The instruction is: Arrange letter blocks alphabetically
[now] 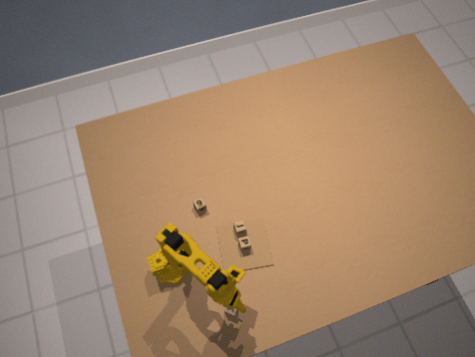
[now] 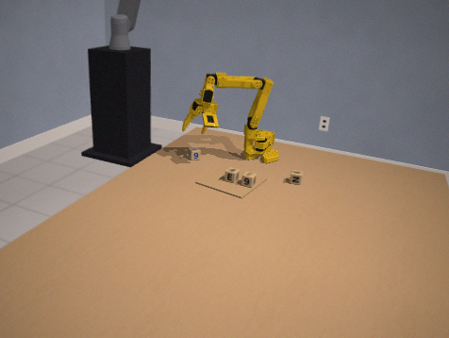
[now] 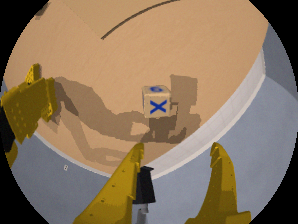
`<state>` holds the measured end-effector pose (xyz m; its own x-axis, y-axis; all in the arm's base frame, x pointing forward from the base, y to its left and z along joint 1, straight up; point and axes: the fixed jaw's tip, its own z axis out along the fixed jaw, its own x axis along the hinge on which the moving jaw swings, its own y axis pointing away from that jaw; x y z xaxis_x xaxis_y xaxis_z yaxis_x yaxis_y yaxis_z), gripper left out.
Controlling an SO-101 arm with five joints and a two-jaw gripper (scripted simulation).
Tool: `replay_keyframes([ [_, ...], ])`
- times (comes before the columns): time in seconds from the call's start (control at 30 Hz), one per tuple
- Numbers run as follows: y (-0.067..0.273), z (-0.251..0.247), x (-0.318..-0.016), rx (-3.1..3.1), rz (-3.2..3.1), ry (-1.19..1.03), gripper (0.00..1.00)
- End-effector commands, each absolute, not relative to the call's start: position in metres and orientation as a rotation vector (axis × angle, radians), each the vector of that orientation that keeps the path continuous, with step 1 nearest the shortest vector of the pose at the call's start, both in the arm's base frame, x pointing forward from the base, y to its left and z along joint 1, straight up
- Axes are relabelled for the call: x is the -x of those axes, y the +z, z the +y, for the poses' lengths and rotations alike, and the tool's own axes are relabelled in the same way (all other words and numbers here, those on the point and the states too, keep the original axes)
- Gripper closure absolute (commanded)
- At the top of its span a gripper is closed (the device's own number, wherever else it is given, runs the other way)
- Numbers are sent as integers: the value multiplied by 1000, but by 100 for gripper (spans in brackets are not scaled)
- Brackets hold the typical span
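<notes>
Top view: arm (image 1: 192,256) reaches toward the near table edge, gripper (image 1: 235,303) above the X block (image 1: 231,311), which is mostly hidden under it. Mat (image 1: 259,251) sits right of the arm w/ two blocks on it, tops reading J (image 1: 239,228) and P (image 1: 244,243), touching or nearly so. A fourth block (image 1: 200,205) lies off the mat, to the far left of it; its top glyph reads as a 9 here.

Exterior view: gripper (image 2: 197,124) hangs well above the table, jaws part open, nothing between them. Block below it shows a blue 9 (image 2: 194,154) on its side face, apart from the mat (image 2: 222,190). Pair on the mat show E (image 2: 230,176) and 9 (image 2: 248,179) side faces; lone block shows N (image 2: 295,177).

Wrist view: X block (image 3: 158,104) on top face, upright-ish cube near the table edge, centred between the fingers but far below. Jaws apart, empty.

Handling, my guess: small rigid cube, light, flat faces, not fragile. Take it across two opposite side faces, mid-height, jaws square to the faces so it doesn't twist; keep X up. Edge is close, so a nudge could push it off. J, P, X order puts X at the right end of the row.
</notes>
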<state>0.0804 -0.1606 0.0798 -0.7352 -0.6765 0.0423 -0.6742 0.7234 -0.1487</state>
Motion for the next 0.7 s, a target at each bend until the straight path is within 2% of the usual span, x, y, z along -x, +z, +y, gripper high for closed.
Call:
replay_keyframes([
  [0.0,75,-163,-83,1138,2907,-196,65],
  [0.17,67,-161,-81,1142,2916,-109,65],
  [0.67,66,-161,-81,1142,2917,-102,65],
])
